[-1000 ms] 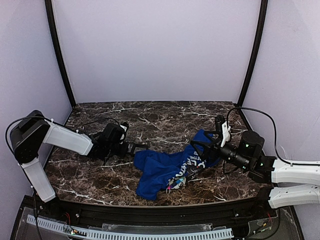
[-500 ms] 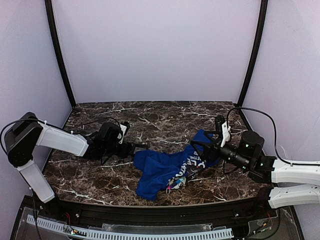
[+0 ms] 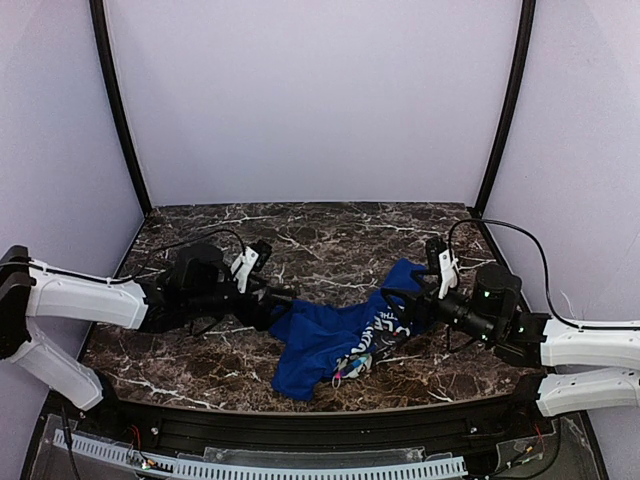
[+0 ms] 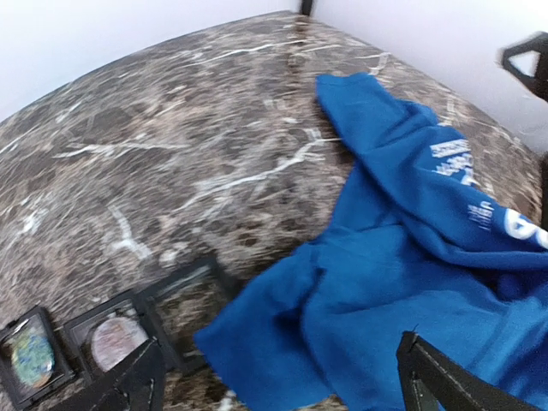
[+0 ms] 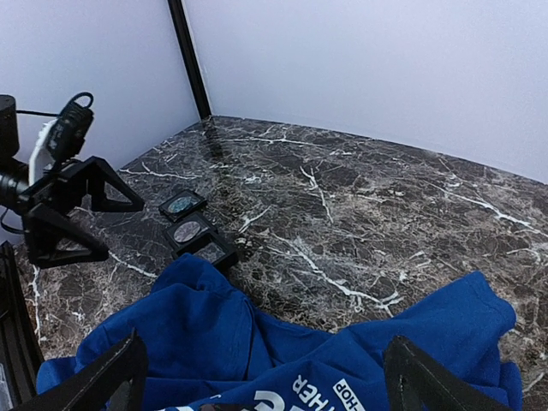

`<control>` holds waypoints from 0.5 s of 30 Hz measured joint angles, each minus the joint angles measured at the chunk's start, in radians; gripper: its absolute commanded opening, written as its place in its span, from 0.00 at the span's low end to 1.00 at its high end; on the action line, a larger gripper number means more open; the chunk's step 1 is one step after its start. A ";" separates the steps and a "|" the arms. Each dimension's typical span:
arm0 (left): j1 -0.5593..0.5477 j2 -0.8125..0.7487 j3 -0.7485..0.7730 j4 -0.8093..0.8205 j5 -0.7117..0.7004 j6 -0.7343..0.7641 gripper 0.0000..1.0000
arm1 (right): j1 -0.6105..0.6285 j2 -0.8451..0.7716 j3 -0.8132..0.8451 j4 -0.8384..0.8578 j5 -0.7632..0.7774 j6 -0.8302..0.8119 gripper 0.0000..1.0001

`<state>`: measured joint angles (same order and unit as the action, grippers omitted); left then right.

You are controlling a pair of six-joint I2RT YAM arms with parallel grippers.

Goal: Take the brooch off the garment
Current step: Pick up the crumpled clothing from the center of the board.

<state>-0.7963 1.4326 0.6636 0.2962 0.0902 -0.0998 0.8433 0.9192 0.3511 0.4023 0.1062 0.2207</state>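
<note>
On the dark marble table [image 3: 200, 350] lies a blue shirt [image 3: 325, 340], all crumpled, with white letters on it. The brooch [image 3: 350, 367] sits near the front edge of the shirt, on the side closest to the arms. It is a tiny spot of many colours on the cloth, and no jaws touch it. It is too small to see how it is pinned.

The left gripper [image 3: 278, 305] hangs low over the left end of the shirt. Its jaws are wide apart and hold nothing. Just beside that end of the shirt are three small dark trays [image 4: 184, 287] in a row. The one next to the shirt is right at the edge of the cloth. Each of the other two has a round thing inside, one green and yellow, one pale pink.

The right gripper [image 3: 398, 310] hangs over the right end of the shirt. Its jaws are wide apart too and hold nothing. I cannot tell if they touch the cloth. The two grippers face each other across the shirt.
</note>
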 measured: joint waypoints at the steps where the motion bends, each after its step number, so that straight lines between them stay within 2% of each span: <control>1: -0.029 -0.012 0.000 0.003 0.022 0.008 0.98 | 0.000 0.000 -0.004 -0.001 0.002 0.002 0.97; 6: -0.125 -0.044 0.005 0.008 0.129 0.039 0.99 | 0.000 -0.012 -0.017 -0.009 0.003 0.006 0.98; 15: -0.203 -0.006 0.085 -0.016 0.222 0.067 0.99 | 0.000 -0.054 -0.025 -0.009 0.000 0.006 0.98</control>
<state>-0.9989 1.4265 0.7483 0.2802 0.3122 -0.0326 0.8433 0.8654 0.3260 0.3931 0.1059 0.2268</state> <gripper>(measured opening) 0.987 0.983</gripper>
